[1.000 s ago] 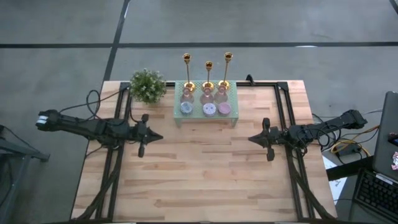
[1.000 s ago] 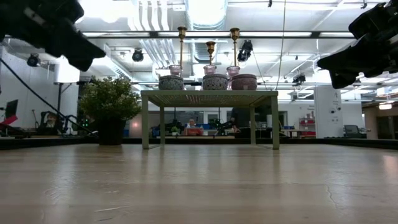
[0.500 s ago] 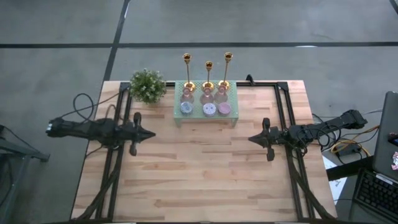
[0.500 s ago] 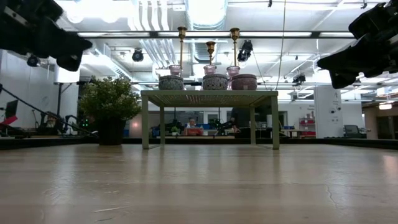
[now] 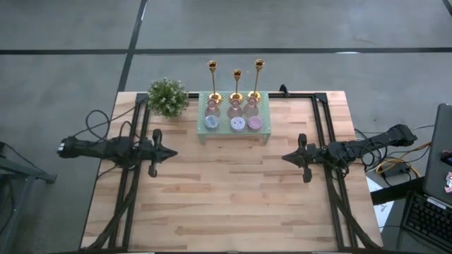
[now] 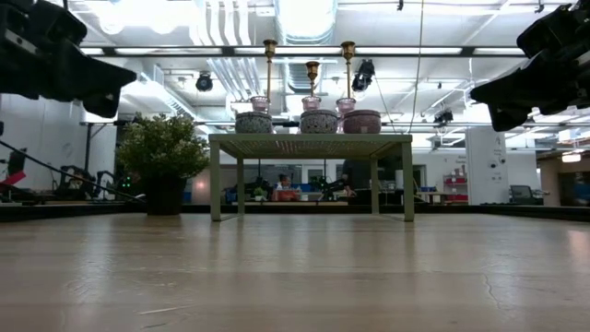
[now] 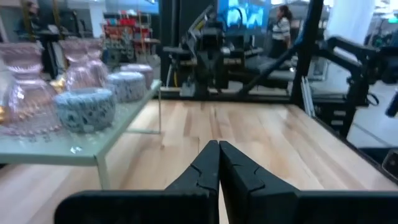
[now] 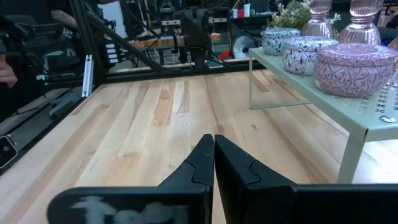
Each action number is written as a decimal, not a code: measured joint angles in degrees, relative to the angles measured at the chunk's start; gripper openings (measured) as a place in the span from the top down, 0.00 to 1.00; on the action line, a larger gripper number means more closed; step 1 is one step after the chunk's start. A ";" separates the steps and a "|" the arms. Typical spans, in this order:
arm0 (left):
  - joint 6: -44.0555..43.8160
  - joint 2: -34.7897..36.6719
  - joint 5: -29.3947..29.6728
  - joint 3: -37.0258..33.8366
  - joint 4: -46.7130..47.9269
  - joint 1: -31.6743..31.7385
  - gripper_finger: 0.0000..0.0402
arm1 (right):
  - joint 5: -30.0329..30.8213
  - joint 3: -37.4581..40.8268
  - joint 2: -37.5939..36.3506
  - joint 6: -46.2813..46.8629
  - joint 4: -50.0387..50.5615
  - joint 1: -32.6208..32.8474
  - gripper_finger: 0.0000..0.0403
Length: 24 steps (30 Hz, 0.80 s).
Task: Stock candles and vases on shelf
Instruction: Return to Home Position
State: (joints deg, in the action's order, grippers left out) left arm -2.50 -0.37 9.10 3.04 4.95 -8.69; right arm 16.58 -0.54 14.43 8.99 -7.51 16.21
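The three round pastel candles (image 5: pixel 238 124) sit in a left-to-right row on the near edge of the green mesh shelf (image 5: pixel 233 136), three pink glass vases (image 5: pixel 234 108) behind them, farther back on the wooden table (image 5: pixel 233 204) than the left pincer (image 5: pixel 174 152) and right pincer (image 5: pixel 284 158), both clenched on nothing.

pale mint shelf (image 5: pixel 224 133), blue-grey candle (image 5: pixel 211 123), lavender candle (image 5: pixel 237 125), mauve candle (image 5: pixel 255 123), pink vases (image 5: pixel 251 108)
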 joint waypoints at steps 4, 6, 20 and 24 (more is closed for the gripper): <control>0.14 0.10 1.81 -0.25 -0.74 0.00 0.98 | 0.04 0.00 -0.01 0.01 0.00 -0.01 0.98; 0.13 -0.45 2.32 -0.30 -0.85 0.04 0.98 | 0.00 0.00 -0.01 0.01 0.00 -0.01 0.98; -1.09 -1.54 2.40 -0.28 -0.66 0.02 0.98 | 0.00 0.00 -0.01 -0.01 0.00 -0.01 0.98; -1.14 -1.54 2.45 -0.30 -0.55 0.00 0.98 | 0.00 0.00 -0.01 0.00 0.00 -0.01 0.98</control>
State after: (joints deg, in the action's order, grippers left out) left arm -3.64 -1.91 11.55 2.74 4.40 -8.69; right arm 16.58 -0.54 14.41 8.98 -7.51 16.21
